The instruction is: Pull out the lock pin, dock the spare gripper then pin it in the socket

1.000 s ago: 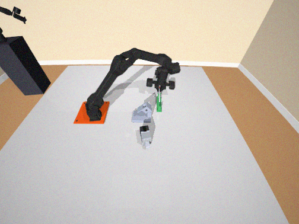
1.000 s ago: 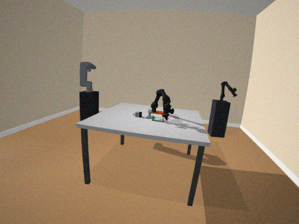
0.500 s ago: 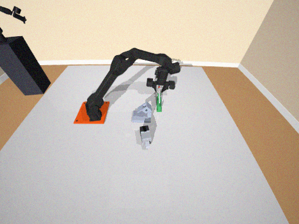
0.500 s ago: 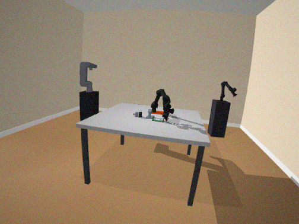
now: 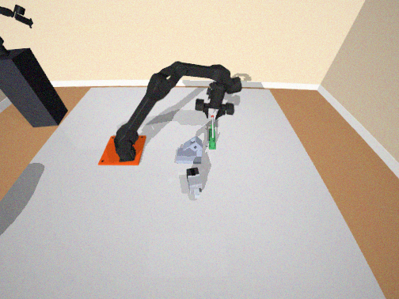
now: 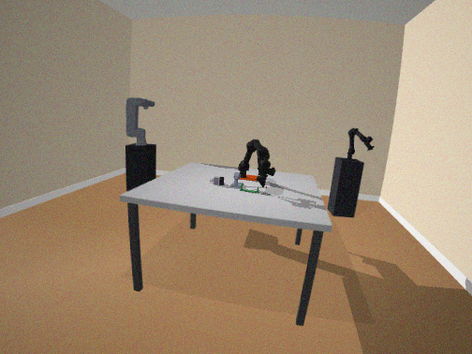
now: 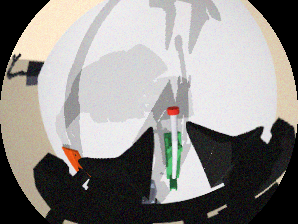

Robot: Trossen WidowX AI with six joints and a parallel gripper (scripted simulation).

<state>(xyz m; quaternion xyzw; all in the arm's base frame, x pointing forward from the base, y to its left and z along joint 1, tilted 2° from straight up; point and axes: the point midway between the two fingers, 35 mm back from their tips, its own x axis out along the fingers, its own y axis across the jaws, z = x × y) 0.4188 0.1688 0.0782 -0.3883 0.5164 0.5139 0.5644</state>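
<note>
Hand [image 5: 213, 115] fingers apart, gripping nothing, above pin [image 7: 173, 137] on green cradle [image 5: 212, 139]; mount [image 5: 190, 151] beside.

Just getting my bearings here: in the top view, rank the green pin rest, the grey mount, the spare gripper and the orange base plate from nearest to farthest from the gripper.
1. Green pin rest, just below the gripper.
2. Grey mount, lower left.
3. Spare gripper, farther down.
4. Orange base plate, far left.

mount's socket [image 5: 195, 145] blurred, perhaps empty
</note>
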